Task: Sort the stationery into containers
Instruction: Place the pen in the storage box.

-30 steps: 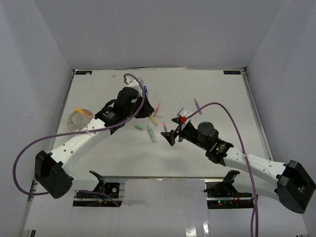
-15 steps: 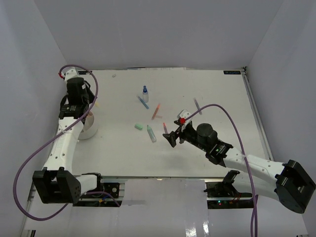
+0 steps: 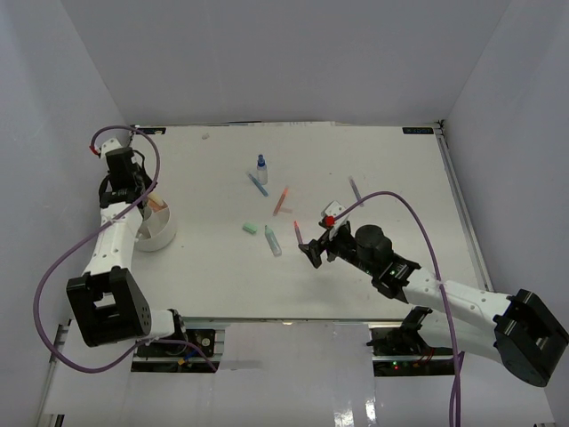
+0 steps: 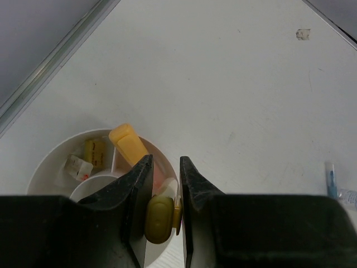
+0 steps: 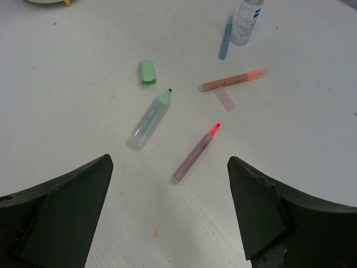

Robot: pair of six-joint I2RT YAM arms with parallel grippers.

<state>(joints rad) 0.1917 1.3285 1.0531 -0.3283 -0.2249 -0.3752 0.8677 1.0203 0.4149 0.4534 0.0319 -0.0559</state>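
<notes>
At the table's [image 3: 213, 294] left edge sat a round white plastic dish [image 4: 53, 159] divided into compartments, and just above its rim the left gripper [image 4: 164, 162] pinched a stubby yellow marker [image 4: 159, 220] between nearly closed black fingers. Near mid-table lay a small green rounded piece [image 5: 147, 71], a pale green clear-bodied highlighter [image 5: 149, 120] and a slim pink pen [image 5: 195, 153] with a red tip. The right gripper [image 5: 168, 163] hung over these, jaws spread wide, with nothing between its fingers and the pink pen untouched.

Bottle [image 5: 248, 19] (top cut off), dish [image 4: 44, 164] perhaps half-hidden.

Yellow marker [image 4: 159, 220] in left tool [image 4: 165, 162] over round white dish [image 4: 47, 164]; green marker [image 5: 149, 120], red-tipped pen [image 5: 195, 153] flat mid-table.
</notes>
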